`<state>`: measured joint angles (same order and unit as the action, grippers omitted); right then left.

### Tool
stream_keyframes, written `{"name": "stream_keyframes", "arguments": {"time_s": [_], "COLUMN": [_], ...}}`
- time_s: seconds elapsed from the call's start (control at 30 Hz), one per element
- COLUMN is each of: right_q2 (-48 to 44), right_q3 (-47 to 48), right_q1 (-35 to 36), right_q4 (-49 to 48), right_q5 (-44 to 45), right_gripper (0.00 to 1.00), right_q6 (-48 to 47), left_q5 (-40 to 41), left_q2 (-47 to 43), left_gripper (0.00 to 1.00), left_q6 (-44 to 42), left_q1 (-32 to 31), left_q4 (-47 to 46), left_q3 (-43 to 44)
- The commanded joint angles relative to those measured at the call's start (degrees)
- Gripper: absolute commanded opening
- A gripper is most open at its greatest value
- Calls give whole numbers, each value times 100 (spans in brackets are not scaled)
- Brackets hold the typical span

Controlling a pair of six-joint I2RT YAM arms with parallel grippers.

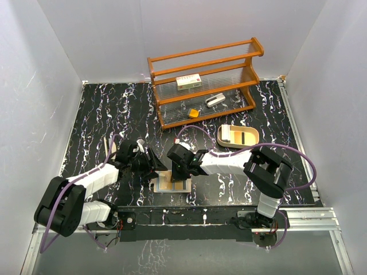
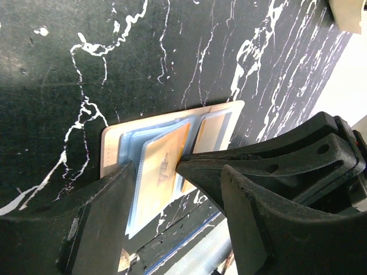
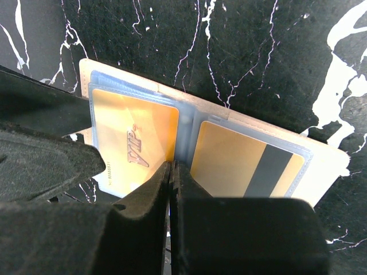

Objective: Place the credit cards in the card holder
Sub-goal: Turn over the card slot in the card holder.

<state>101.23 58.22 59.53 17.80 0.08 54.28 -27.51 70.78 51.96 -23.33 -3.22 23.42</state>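
Note:
The card holder point(image 3: 327, 166) lies open and flat on the black marbled table, near the front edge point(image 1: 172, 186). Its left clear pocket holds an orange-yellow credit card point(image 3: 135, 137) printed VIP. The right pocket holds a gold credit card point(image 3: 241, 160) with a dark stripe. My right gripper point(image 3: 172, 166) is shut, its tips pressing down on the fold between the two pockets. My left gripper point(image 2: 175, 189) stands open over the holder's left half point(image 2: 157, 166), one finger point(image 2: 109, 217) on the outer edge of the left pocket. Nothing is held between its fingers.
A wooden rack point(image 1: 203, 80) stands at the back with a white box point(image 1: 188, 82), a small orange block point(image 1: 194, 113) and a small grey-white item point(image 1: 215, 101). An oval beige tray point(image 1: 220, 136) sits right of centre. White walls enclose the table.

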Motion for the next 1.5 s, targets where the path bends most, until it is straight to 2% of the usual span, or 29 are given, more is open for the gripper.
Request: {"name": "stream_keyframes", "arguments": {"time_s": [0.0,0.2,0.63,0.73,1.03,1.47], "right_q2": [191,133,-62,-71,-342,-746], "right_q3": [-289,-341,-502,-461,-271,-249], "right_q1": [50,49,50,50,41,41], "right_q4": [-24,-160,-696,-721,-569,-297], "right_q5": [180,180,185,184,390,583], "right_gripper": [0,0,0,1,10,14], "right_q6": [-56,-90,-360,-405,-512,-675], "left_q5": [-365,-487,-745,-823,-854,-907], "left_q2": [-211,-445,-525,-545,-624,-654], "left_gripper": [59,54,33,33,45,47], "left_q6": [207,370,657,750,828,917], "left_q1": [13,12,13,13,4,-26], "left_q4": [-138,-148,-456,-533,-488,-582], "left_q3": [-58,-77,-270,-303,-285,-268]}}
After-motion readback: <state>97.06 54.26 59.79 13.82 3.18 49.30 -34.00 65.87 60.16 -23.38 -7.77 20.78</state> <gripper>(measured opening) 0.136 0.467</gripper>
